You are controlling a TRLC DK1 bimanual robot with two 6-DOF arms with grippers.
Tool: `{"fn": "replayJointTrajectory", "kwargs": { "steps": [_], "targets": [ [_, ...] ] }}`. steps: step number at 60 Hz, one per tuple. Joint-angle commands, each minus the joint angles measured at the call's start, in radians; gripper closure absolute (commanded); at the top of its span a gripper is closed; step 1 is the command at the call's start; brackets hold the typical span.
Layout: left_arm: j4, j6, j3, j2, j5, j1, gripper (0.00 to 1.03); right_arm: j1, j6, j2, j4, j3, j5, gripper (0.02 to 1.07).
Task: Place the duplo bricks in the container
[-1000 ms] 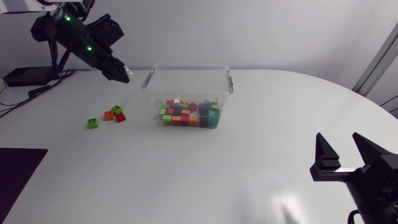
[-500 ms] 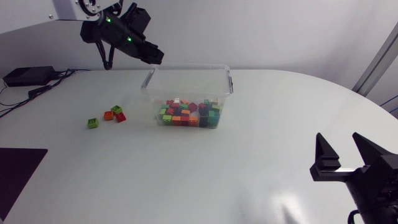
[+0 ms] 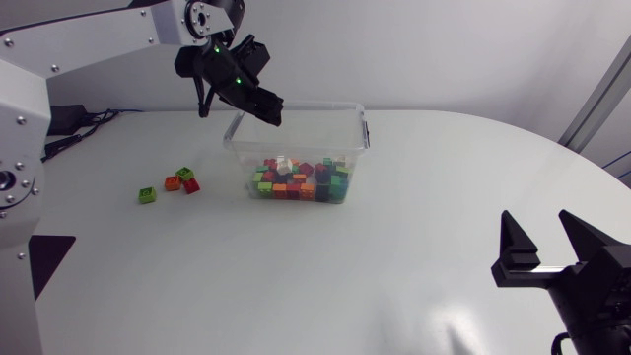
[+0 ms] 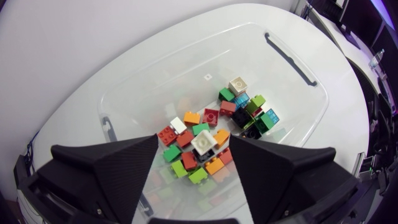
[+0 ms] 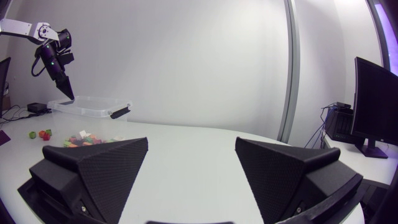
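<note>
The white worktop point(image 3: 424, 217) is carrying a clear container point(image 3: 296, 104). The left fingers point(image 3: 268, 106) are hanging directly over it, standing apart and gripping nothing, while the right fingers point(image 3: 539, 229) are standing wide apart and empty, far from every brick. Below the left fingers a pile of duplo bricks point(image 4: 245, 111) is lying on the container floor. Four loose bricks point(image 3: 173, 183) are sitting on the worktop, well off to one side of those fingers. A white brick point(image 4: 203, 143) is showing in the gap between them, touching neither; I cannot tell whether it is dropping or resting on the pile. The drop-off seems to be finishing, so the next move is calling for a swing out to the loose bricks, with open fingers lowering astride one.
</note>
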Motion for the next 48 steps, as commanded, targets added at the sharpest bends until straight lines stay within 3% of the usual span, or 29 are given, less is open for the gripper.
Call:
{"fn": "replayJointTrajectory", "kwargs": {
  "steps": [1, 17, 34, 48],
  "targets": [
    [-0.046, 0.045, 0.049, -0.037, -0.003, 0.03, 0.05, -0.003, -0.02, -0.004, -0.008, -0.016, -0.001, 0.06],
    [-0.101, 0.185, -0.039, -0.223, 0.001, 0.198, 0.05, -0.003, -0.02, -0.004, -0.008, -0.016, -0.001, 0.06],
    [-0.109, 0.561, -0.237, -0.3, 0.055, 0.455, 0.07, -0.003, -0.02, -0.004, -0.008, -0.016, -0.001, 0.06],
    [-0.097, 0.806, -0.304, -0.221, 0.08, 0.574, 0.07, -0.003, -0.02, -0.004, -0.008, -0.016, -0.001, 0.06]
  ]
}}
